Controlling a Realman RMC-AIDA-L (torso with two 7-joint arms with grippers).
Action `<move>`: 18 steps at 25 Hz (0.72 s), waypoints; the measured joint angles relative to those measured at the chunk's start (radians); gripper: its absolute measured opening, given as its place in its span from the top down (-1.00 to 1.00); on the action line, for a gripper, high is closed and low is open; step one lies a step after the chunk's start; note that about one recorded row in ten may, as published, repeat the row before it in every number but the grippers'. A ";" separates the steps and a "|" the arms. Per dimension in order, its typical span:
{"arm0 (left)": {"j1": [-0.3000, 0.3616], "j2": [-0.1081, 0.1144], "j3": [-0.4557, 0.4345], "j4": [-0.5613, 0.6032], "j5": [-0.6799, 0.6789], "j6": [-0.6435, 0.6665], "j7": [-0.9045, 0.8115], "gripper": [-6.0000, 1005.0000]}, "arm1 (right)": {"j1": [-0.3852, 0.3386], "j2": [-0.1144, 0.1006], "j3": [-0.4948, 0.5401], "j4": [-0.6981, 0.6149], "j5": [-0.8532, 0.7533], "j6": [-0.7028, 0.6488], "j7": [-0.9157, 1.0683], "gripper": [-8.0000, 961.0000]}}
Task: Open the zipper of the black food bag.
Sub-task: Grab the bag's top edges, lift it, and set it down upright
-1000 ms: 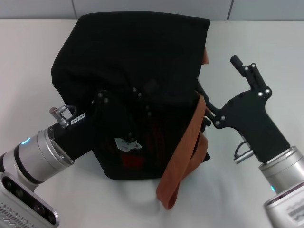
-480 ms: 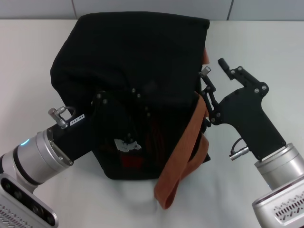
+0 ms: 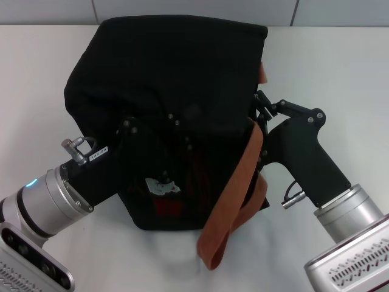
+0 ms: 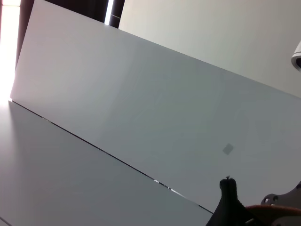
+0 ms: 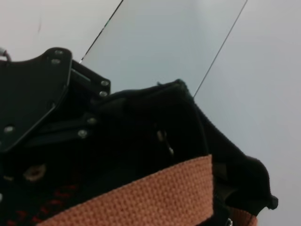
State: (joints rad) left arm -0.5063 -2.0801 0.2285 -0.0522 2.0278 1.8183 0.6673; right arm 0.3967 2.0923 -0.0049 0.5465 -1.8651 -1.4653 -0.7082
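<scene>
The black food bag (image 3: pixel 176 73) stands in the middle of the table, far larger than either gripper. Its orange-brown handle (image 3: pixel 234 201) hangs down the front right side. A white patch (image 3: pixel 161 185) and red lettering mark its front face. My left gripper (image 3: pixel 152 131) is pressed against that front face, black on black. My right gripper (image 3: pixel 262 104) touches the bag's right edge beside the handle. In the right wrist view a small metal pull (image 5: pixel 163 140) of the zipper shows on the dark fabric above the handle (image 5: pixel 150 193), with the left gripper's body (image 5: pixel 33 94) beside it.
The bag stands on a white table (image 3: pixel 340 67) with a grey panelled wall (image 3: pixel 194 9) close behind it. The left wrist view holds mostly wall panels (image 4: pixel 141 117). Bare table lies to both sides of the bag and in front of it.
My right gripper has gone from open to almost closed at the bag's right edge. The left gripper and the bag have barely moved.
</scene>
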 joint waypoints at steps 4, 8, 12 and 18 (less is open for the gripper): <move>0.001 0.000 0.000 0.000 0.000 0.000 0.000 0.81 | -0.004 0.000 0.018 0.016 0.005 0.021 -0.018 0.98; 0.002 0.000 -0.013 -0.008 -0.005 0.000 -0.003 0.81 | -0.046 0.000 0.054 0.011 0.027 0.082 -0.020 0.98; 0.002 0.000 -0.039 -0.020 -0.010 -0.004 -0.009 0.81 | -0.088 0.000 0.052 -0.031 0.076 0.151 -0.017 0.98; 0.007 0.002 -0.064 -0.028 -0.012 -0.013 -0.014 0.81 | -0.160 0.000 0.045 -0.084 0.091 0.185 -0.019 0.98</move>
State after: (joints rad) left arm -0.4994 -2.0784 0.1641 -0.0803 2.0160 1.8052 0.6531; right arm 0.2369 2.0920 0.0405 0.4628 -1.7739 -1.2806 -0.7269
